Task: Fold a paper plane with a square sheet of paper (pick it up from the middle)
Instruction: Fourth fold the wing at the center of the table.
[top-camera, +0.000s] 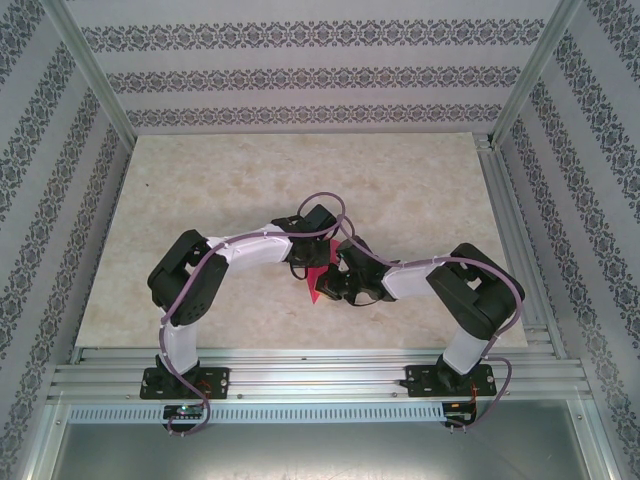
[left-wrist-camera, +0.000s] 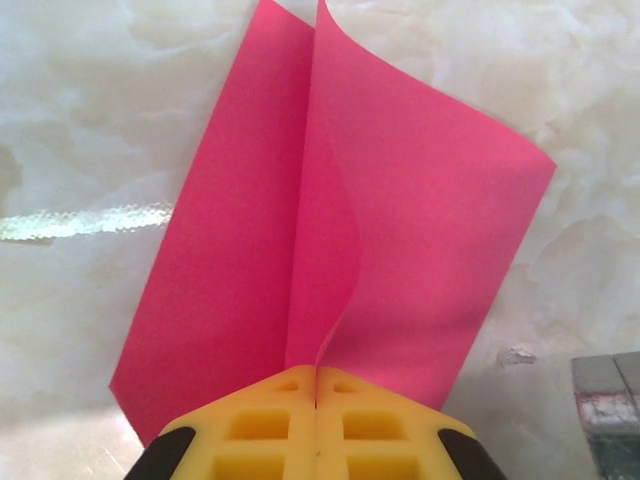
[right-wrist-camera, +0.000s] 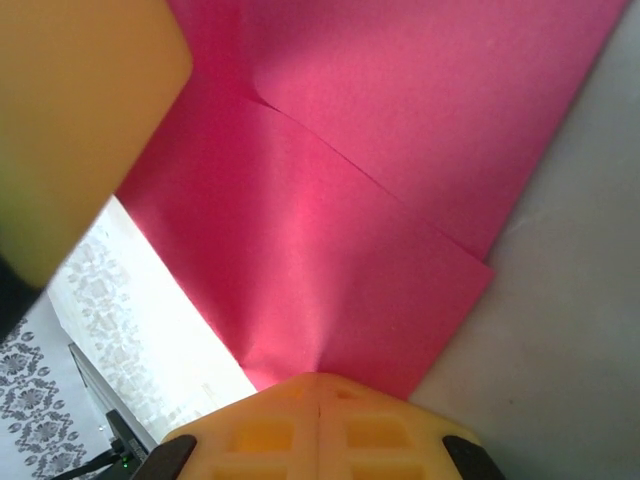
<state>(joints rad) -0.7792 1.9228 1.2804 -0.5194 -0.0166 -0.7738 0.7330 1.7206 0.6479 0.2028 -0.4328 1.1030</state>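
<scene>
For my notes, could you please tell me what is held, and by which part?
The square sheet of paper: both arms' jaws pinch it, the left at its middle fold, the right near an edge.

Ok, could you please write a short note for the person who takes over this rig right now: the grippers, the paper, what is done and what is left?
Left gripper: shut on the square sheet of paper.
Right gripper: shut on the same sheet.
Paper: held between the two grippers over the table, bent into two flaps along a middle line.
Done: sheet picked up, first fold begun.
Left: probably flatten that crease, then the nose and wing folds; it has no plane shape yet.
</scene>
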